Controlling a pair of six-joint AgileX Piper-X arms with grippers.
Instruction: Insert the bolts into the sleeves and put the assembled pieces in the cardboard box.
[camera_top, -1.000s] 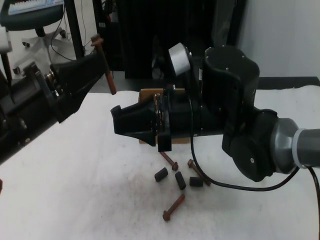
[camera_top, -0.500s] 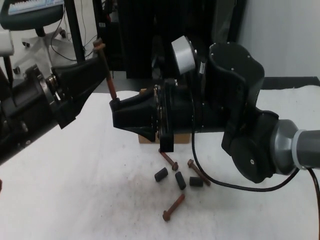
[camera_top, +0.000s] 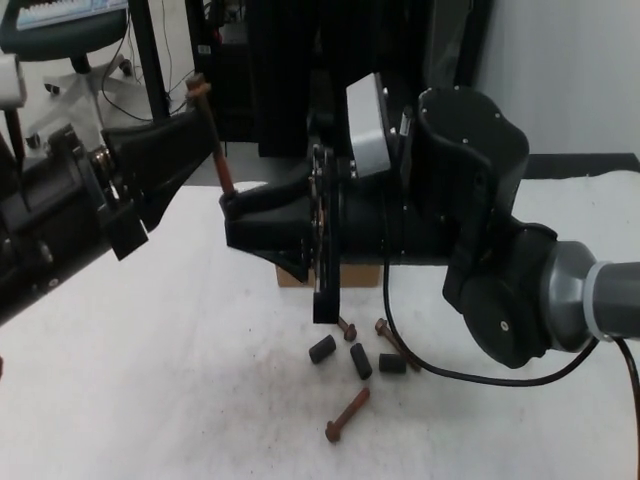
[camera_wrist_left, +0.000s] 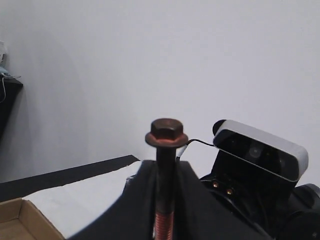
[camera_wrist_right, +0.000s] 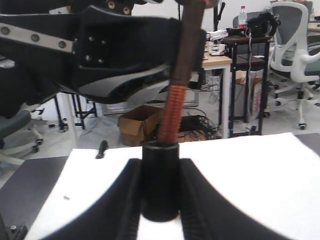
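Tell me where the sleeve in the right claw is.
The sleeve is clamped in the right claw, above the bench, with the tip of the left claw's bolt at its mouth.

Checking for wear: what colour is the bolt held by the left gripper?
The bolt is rusty reddish-brown; the left wrist view shows it best.
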